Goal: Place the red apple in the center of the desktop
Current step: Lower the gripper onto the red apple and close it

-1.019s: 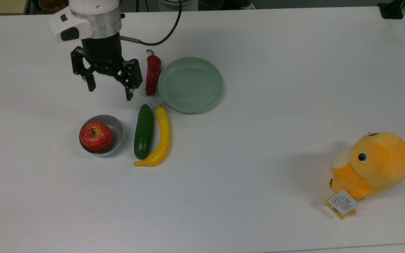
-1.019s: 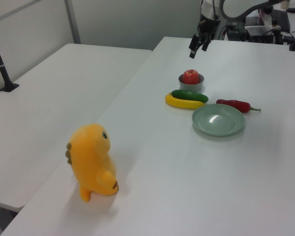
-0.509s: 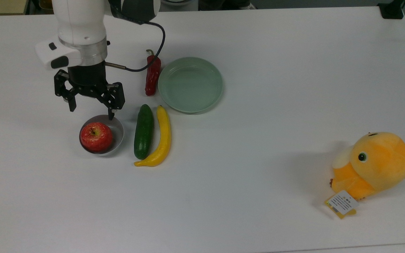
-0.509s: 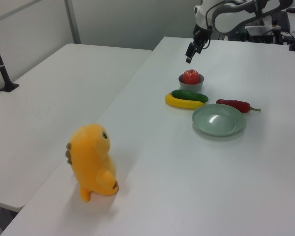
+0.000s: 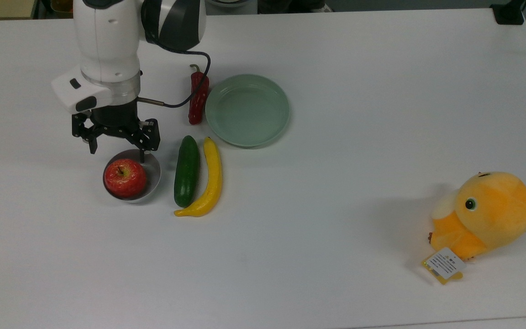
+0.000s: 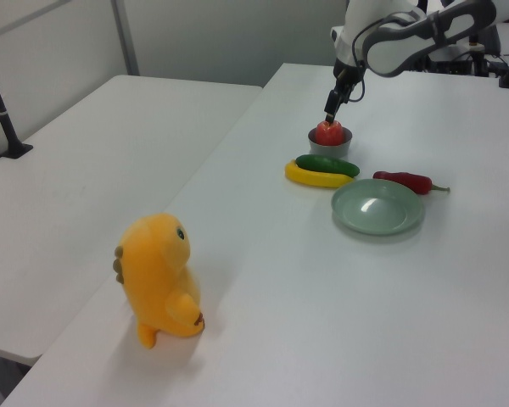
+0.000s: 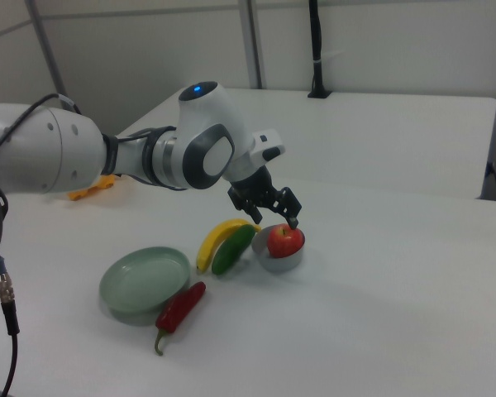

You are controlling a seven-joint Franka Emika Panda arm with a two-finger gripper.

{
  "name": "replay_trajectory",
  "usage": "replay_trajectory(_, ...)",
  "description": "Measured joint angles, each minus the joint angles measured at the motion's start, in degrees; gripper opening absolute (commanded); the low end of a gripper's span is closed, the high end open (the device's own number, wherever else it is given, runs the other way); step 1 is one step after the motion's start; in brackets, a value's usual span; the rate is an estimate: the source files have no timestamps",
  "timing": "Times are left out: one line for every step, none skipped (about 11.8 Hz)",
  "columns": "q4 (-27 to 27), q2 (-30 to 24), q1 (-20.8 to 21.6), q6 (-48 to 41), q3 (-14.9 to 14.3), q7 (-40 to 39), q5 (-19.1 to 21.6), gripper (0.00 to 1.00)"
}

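Black two-finger gripper (image 5: 116, 155) with jaws spread wide, wider than the apple, gripping nothing; hanging just above the far rim of the small grey bowl (image 5: 152, 176), one fingertip over that rim in the top view, apart from the fruit. Round glossy red apple (image 5: 125, 178) with yellowish speckles and a short brown stem sitting upright inside the grey bowl, filling most of it, stem pointing up; seen as well in the left view (image 6: 328, 132) and the right view (image 7: 285, 241). Bowl standing on the large plain white tabletop (image 5: 336, 137), toward the top view's left. Just beside the bowl on the top view's right, a dark green cucumber (image 5: 186, 171), touching a yellow banana (image 5: 208, 180) beyond it. Farther from the bowl, a long red chili pepper (image 5: 197, 97) lying against a round pale-green plate (image 5: 247, 110). Well apart from the bowl, near the top view's right edge, an orange plush toy (image 5: 484, 214) with a paper tag
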Motion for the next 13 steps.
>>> replay_trajectory(0.0, 0.6, -0.1, 0.0, 0.0, 0.0, -0.9, 1.0)
replay_trajectory(0.2, 1.2, -0.1, 0.0, 0.0, 0.0, -1.3, 1.0)
replay_trajectory(0.8, 1.9, -0.2, 0.0, 0.0, 0.0, -1.3, 1.0)
replay_trajectory(1.8, 2.7, -0.3, 0.0, 0.0, 0.0, -1.3, 1.0)
replay_trajectory(2.9, 3.5, -0.6, 0.0, 0.0, 0.0, -1.3, 1.0)
replay_trajectory(3.8, 4.4, -0.8, 0.0, 0.0, 0.0, -1.3, 1.0)
replay_trajectory(4.5, 5.1, -0.8, 0.0, 0.0, 0.0, -1.3, 1.0)
replay_trajectory(4.8, 5.7, -0.8, 0.0, 0.1, 0.0, -1.4, 1.0)
replay_trajectory(4.9, 6.0, -0.8, 0.0, 0.1, 0.0, -1.4, 1.0)
replay_trajectory(5.0, 6.4, -0.8, 0.0, 0.2, 0.0, -1.4, 1.0)
replay_trajectory(5.0, 6.6, -0.8, 0.0, 0.3, 0.0, -1.4, 1.0)
replay_trajectory(5.0, 6.7, -0.8, 0.0, 0.5, 0.0, -1.5, 0.51)
replay_trajectory(5.0, 6.8, -0.8, 0.0, 0.7, 0.0, -1.5, 0.24)
